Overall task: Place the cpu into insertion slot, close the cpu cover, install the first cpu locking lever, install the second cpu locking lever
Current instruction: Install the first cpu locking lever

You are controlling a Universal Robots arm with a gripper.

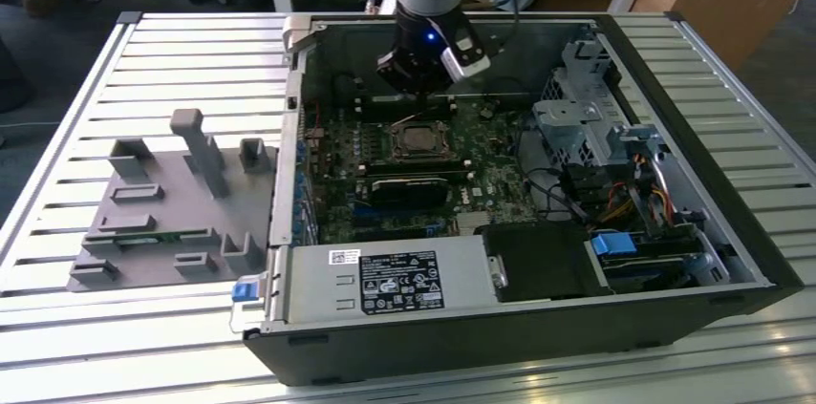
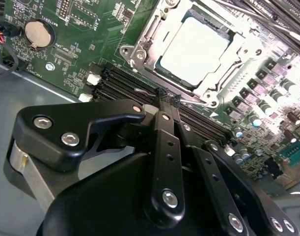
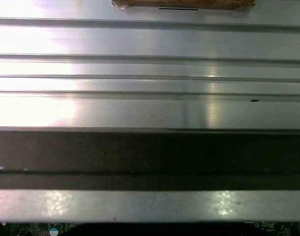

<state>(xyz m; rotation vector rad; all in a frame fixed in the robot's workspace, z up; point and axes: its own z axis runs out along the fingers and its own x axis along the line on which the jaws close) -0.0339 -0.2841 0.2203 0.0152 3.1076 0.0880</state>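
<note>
gripper (image 2: 165,96) sits low inside the open PC case (image 1: 714,232), at the far edge of the motherboard (image 1: 382,151) in the exterior view, just beyond the socket. In the second wrist view its two black fingers (image 2: 162,123) are pressed together at the tips – narrow, nothing between them. Tips sit at a thin wire locking lever (image 2: 145,91) lying along the socket's edge over the black memory slots (image 2: 115,83); contact not clear

cpu (image 2: 191,49) is already seated in the insertion slot (image 2: 140,39) – silver top shows through the square hole of the cpu cover (image 2: 238,54), which lies flat over it. A second lever rod (image 2: 258,19) runs along the opposite side of the socket

Coin cell (image 2: 37,33) on the green board, well apart from the socket. Grey parts fixture (image 1: 172,203) stands on the slatted table (image 1: 76,108) on the exterior view's left, outside the case. First wrist view – slatted metal surface (image 3: 150,73) with a dark band across it
</note>
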